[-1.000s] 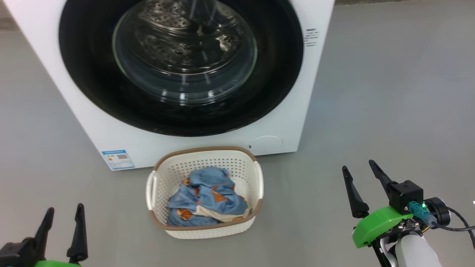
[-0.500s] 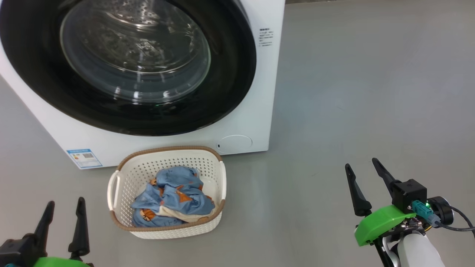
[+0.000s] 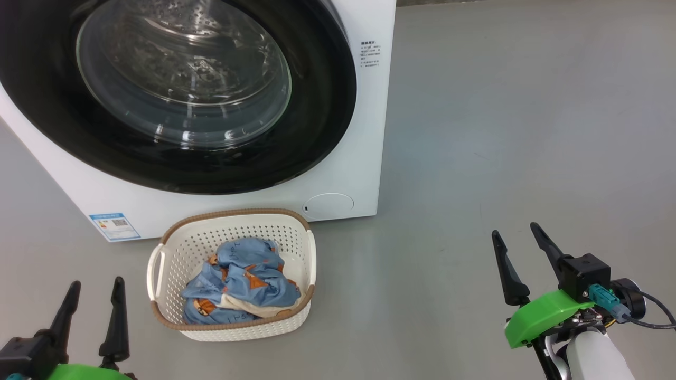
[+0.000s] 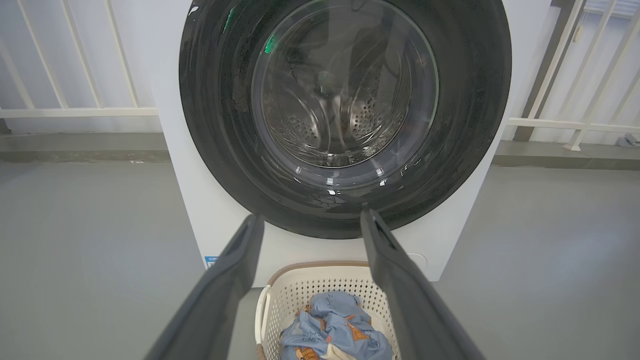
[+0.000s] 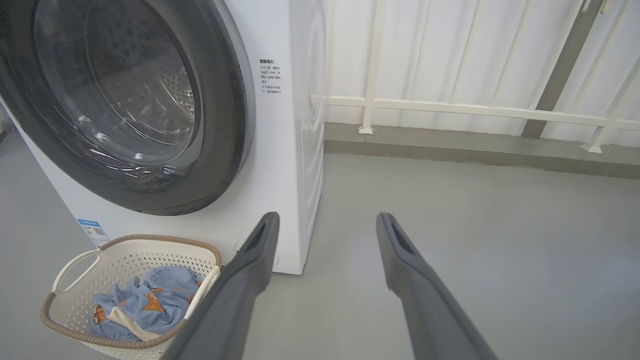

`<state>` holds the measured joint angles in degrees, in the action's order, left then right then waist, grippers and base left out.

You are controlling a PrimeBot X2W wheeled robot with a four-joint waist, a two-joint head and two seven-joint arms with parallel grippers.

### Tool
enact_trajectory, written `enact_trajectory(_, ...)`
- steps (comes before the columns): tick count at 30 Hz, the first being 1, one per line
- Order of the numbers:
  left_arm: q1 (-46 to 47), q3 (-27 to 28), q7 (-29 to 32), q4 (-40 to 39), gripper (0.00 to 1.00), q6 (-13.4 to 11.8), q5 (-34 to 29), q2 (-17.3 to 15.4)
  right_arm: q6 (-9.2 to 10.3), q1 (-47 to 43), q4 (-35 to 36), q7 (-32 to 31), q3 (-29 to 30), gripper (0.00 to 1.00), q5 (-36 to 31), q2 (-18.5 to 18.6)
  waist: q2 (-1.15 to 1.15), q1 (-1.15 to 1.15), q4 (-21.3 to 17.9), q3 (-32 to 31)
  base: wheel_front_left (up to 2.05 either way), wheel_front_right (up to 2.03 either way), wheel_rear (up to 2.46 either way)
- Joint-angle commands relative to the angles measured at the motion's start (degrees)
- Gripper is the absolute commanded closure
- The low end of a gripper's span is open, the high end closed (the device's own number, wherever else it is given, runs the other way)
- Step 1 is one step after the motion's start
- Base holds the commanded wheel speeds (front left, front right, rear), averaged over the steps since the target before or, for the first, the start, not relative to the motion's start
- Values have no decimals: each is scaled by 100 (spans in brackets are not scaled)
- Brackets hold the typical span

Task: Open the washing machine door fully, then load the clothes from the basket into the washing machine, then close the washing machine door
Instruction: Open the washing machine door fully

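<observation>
The basket (image 3: 232, 213) of clothes (image 3: 240, 282) sits on the floor (image 3: 422, 264) just beside the open, empty left fingers (image 3: 116, 322), well apart from the open right fingers (image 3: 506, 272).

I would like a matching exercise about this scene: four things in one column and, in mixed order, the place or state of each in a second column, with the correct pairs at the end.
Column one
1. washing machine door
2. clothes
3. basket
4. right tool

Column two
A. stands on the floor in front of the washing machine
B. shut
C. open, holding nothing
D. heaped inside the basket

Pairs: 1-B, 2-D, 3-A, 4-C
</observation>
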<state>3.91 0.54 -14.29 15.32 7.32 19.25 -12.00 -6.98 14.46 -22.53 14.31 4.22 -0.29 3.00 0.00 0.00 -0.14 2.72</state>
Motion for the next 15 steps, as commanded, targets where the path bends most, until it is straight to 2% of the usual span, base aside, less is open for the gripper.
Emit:
enact_trajectory(1, 120, 200, -71, -178, 0, 16, 1, -149, -51, 155, 167, 69, -166, 0, 88, -13, 0, 0, 5, -9, 0, 0, 0)
enact_trajectory(15, 62, 203, -71, -217, 0, 16, -71, -105, -51, 290, 251, 69, -211, 0, 156, -13, 0, 0, 59, -6, 0, 0, 0)
